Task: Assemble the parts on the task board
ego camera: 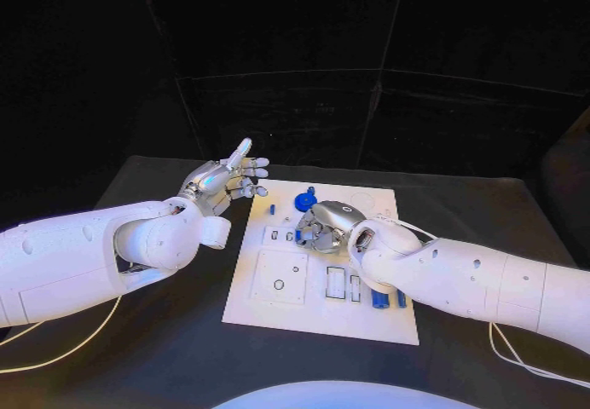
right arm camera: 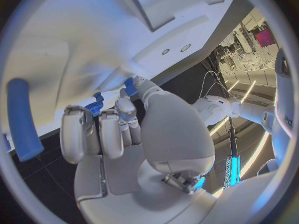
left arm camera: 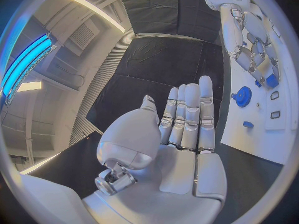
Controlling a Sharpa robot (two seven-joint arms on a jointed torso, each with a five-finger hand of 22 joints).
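**Assembly partway: right hand working at board top, left idle**

Status, judged from how things lie: the flat white rectangular task board (ego camera: 322,294) sits mid black desk (ego camera: 492,213). Some small blue parts look seated: a round blue knob-like part (ego camera: 305,201) stands near the board's far edge, a small blue peg (ego camera: 272,209) just beside it, and two blue upright pieces (ego camera: 380,298) near the board's near-right edge. Several outlined slots (ego camera: 336,282) are open w/ nothing in them, so I'd call it roughly mid-task, more left than done (rough guess).

Right silver hand (ego camera: 322,227) is held above the board's upper middle, fingers curled in over something. Head view hides what's under the palm.

Left silver hand (ego camera: 225,179) is raised off the board's far-left corner, fingers apart and extended, holding nothing. Idle imo.

View diffs:
- Right wrist view: fingers (right arm camera: 112,132) bent above the board underside-on, small blue parts (right arm camera: 131,86) at the tips. Can't tell if it's a pinch or just contact, so grip state unconfirmed. Also a long blue cylinder-shaped part (right arm camera: 22,119) close to the lens, not identifiable from head view.
- Left wrist view: left palm (left arm camera: 181,149) bare, confirms empty. It also gives a side look at the right hand (left arm camera: 256,59) above the board w/ a blue bit at its fingers, plus the blue knob (left arm camera: 242,96).
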